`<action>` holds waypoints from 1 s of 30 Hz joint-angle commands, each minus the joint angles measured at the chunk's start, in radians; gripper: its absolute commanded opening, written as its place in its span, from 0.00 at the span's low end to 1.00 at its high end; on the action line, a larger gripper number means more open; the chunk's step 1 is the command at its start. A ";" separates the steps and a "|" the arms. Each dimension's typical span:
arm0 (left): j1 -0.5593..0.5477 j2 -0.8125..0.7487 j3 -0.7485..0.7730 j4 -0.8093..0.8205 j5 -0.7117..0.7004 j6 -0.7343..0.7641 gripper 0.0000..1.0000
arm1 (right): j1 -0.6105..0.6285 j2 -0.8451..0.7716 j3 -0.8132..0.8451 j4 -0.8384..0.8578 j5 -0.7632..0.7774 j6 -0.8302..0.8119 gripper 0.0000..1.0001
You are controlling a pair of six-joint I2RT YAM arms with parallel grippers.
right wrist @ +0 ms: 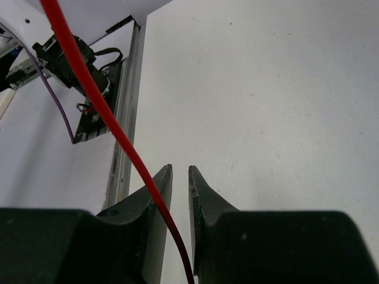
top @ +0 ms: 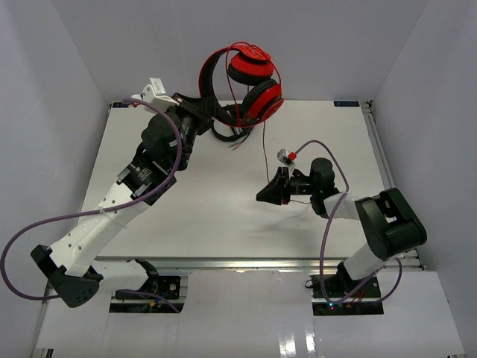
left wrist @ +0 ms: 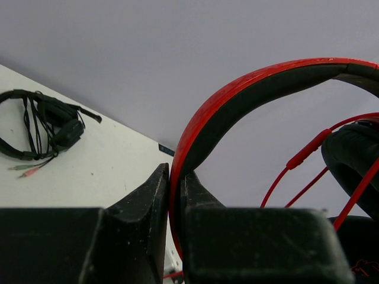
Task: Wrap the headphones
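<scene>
The headphones were up in the air near the far side of the table, lifted clear of its white top. On my screen the left gripper had its jaws clenched on the red headband. In the left wrist view the band sat squeezed between the two black fingers with no gap on either side. The two ear cups hung one above the other in the top view, black padding showing, with loops of the thin red cable draped across them. A thicker inline piece showed on one strand beside a cup. From the cups the cable dropped in a straight line toward the right gripper, which sat low over the table right of its middle, fingers pointing left. In the right wrist view the cable crossed the inner edge of the left-hand finger and ran down into the slot between the jaws. Those jaws stood nearly together, a slim gap open at the tips (too close a call from here), so I could not tell whether they pinched the cable or merely let it pass. A black headset lay flat on the table near the far edge, partly hidden under the red pair in the top view, its plugs resting beside it. A purple lead looped out from the left arm.
</scene>
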 commanded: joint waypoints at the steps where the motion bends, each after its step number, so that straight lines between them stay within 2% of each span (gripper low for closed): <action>1: 0.019 0.001 0.071 0.056 -0.183 0.013 0.00 | 0.017 -0.100 -0.043 -0.103 -0.036 -0.150 0.21; 4: 0.061 0.030 0.091 0.049 -0.233 0.030 0.00 | 0.029 -0.164 -0.060 -0.218 -0.038 -0.258 0.11; 6: 0.101 0.053 0.103 0.040 -0.237 0.031 0.00 | 0.038 -0.220 -0.051 -0.347 -0.039 -0.315 0.08; 9: 0.158 0.090 0.115 0.021 -0.256 0.046 0.00 | 0.075 -0.328 -0.004 -0.692 0.041 -0.580 0.08; 13: 0.235 0.166 0.119 -0.026 -0.254 0.008 0.00 | 0.192 -0.411 0.104 -0.990 0.194 -0.798 0.08; 16: 0.242 0.202 0.123 -0.071 -0.243 -0.045 0.00 | 0.253 -0.407 0.201 -1.159 0.286 -0.883 0.08; 21: 0.243 0.202 0.111 -0.101 -0.172 -0.183 0.00 | 0.321 -0.298 0.360 -1.329 0.424 -0.937 0.08; 30: 0.243 0.188 0.132 -0.132 -0.066 -0.322 0.00 | 0.479 -0.116 0.539 -1.438 0.686 -1.002 0.08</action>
